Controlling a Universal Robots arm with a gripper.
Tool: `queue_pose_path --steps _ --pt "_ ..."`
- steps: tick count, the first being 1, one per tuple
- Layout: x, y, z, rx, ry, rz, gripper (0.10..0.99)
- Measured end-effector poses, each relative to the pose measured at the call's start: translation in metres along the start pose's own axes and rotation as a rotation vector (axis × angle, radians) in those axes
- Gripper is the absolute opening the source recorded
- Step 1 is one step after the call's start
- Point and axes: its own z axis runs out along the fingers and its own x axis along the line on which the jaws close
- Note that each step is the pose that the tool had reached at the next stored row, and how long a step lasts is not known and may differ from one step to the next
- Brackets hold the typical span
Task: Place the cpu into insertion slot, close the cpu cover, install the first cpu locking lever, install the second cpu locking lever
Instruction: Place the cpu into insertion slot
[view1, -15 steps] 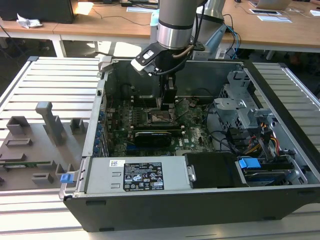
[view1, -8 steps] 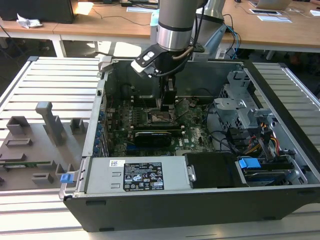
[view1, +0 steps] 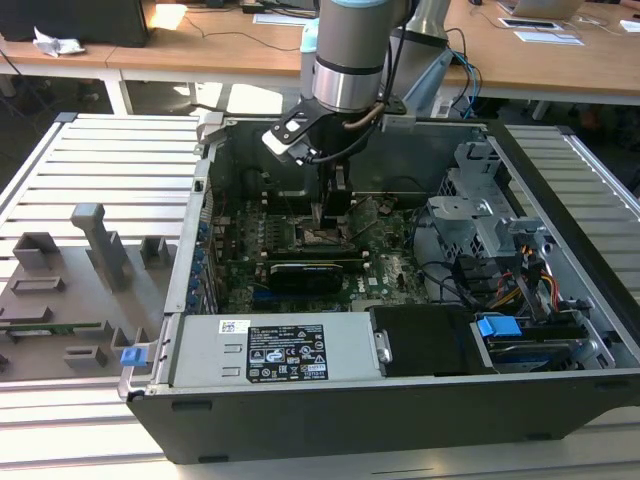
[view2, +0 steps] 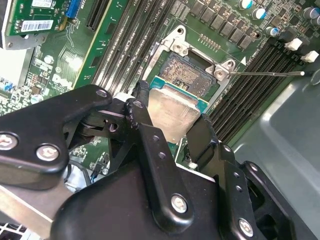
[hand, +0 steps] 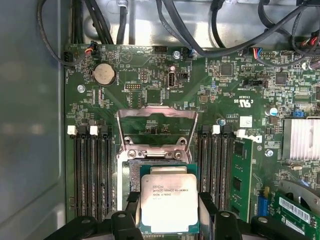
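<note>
You are at the first step: your gripper (view1: 328, 222) is clenched on the cpu (hand: 169, 202), with one finger on each of two opposite edges. It holds the chip partly over the insertion slot (view2: 192, 75), near the middle of the board in the open case, and as far as I can judge the chip is not yet seated. The cpu cover (hand: 155, 114) stands raised beyond the slot, so the pin field is free. I think the placing calls for the chip to be level and square to the socket rim, with no sliding across the pins.

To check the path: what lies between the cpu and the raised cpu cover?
In the first wrist view, only the insertion slot, its pin field exposed.
</note>
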Motion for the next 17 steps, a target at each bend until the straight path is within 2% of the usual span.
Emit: queue_pose_path --steps 11,17 --pt "0.0071 -0.0047 0.014 0.0 0.0021 0.0 0.545" --pt "0.0089 -0.0057 0.025 0.0 0.002 0.0 0.545"
